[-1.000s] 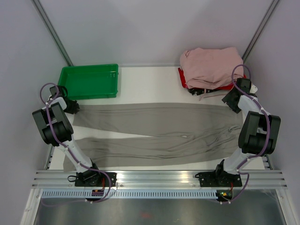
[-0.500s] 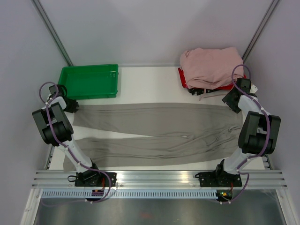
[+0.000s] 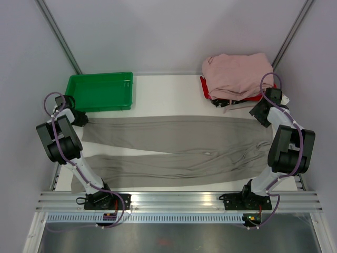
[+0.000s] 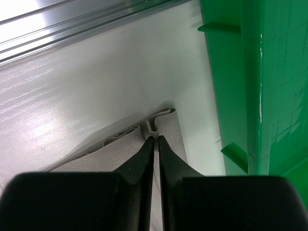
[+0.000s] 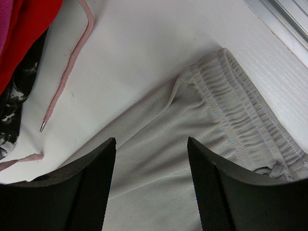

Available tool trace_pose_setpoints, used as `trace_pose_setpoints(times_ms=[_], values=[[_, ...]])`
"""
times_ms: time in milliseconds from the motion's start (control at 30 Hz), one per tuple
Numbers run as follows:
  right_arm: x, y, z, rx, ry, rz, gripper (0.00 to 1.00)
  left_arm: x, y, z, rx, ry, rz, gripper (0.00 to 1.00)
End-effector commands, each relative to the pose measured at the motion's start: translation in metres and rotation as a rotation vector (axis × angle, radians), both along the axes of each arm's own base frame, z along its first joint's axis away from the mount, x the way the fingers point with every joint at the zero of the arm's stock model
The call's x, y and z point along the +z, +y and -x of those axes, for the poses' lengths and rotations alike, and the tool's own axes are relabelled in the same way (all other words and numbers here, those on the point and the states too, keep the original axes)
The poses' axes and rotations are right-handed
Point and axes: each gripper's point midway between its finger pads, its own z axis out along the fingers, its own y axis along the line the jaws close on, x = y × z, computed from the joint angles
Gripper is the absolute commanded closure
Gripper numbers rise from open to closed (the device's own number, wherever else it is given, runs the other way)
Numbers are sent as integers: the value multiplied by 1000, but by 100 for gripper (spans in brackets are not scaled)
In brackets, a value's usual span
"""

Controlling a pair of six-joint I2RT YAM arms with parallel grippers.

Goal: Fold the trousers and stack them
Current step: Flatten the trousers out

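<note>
Here, the long grey-beige soft fabric trousers (image 3: 179, 145) lie spread flat across the white counter (image 3: 168, 95), reaching from one end effector to the other. The left end effector (image 4: 154, 140) has its jaws almost together, nipping a small raised fold of the leg cuff at its tips. A green plastic tray (image 4: 250, 72) stands just beside it, apart from the cuff. The right end effector (image 5: 150, 190) stands wide, holding nothing, above the corner of the gathered waistband. Beyond its fingers lie a pink drawstring (image 5: 67, 72) and a red cloth (image 5: 29, 29), the latter under a pile of pale pink garments (image 3: 237, 74).
</note>
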Motion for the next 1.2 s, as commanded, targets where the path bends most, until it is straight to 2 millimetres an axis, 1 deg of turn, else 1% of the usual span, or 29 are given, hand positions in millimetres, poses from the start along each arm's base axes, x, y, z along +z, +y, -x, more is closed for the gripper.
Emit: trace_pose_setpoints(times_ms=[0, 133, 233, 333, 533, 700, 800, 833, 933, 1067, 1167], values=[[24, -5, -8, -19, -63, 24, 32, 10, 6, -15, 19, -54, -11, 97], [24, -5, -9, -20, -63, 25, 32, 16, 9, -18, 22, -69, -19, 98], [24, -5, -9, -20, -67, 24, 32, 26, 10, -23, 26, -95, -28, 98], [26, -5, -11, -23, -74, 24, 32, 40, 14, -32, 29, -134, -39, 98], [23, -5, -12, -15, -74, 24, 32, 46, 19, -49, 49, -189, -28, 98], [25, -6, -15, -13, -85, 29, 32, 40, 22, -58, 72, -208, -10, 98], [22, -8, -13, -15, -76, 43, 32, 40, 24, -64, 85, -224, -11, 98], [21, -10, -13, -21, -73, 52, 32, 43, 27, -68, 90, -236, -15, 98], [20, -13, -11, -31, -68, 61, 31, 41, 30, -74, 85, -225, -28, 98], [21, -18, -11, -44, -74, 72, 31, 31, 28, -80, 72, -203, -24, 98], [15, -23, -9, -60, -66, 72, 30, 23, 23, -82, 70, -187, -14, 98]])
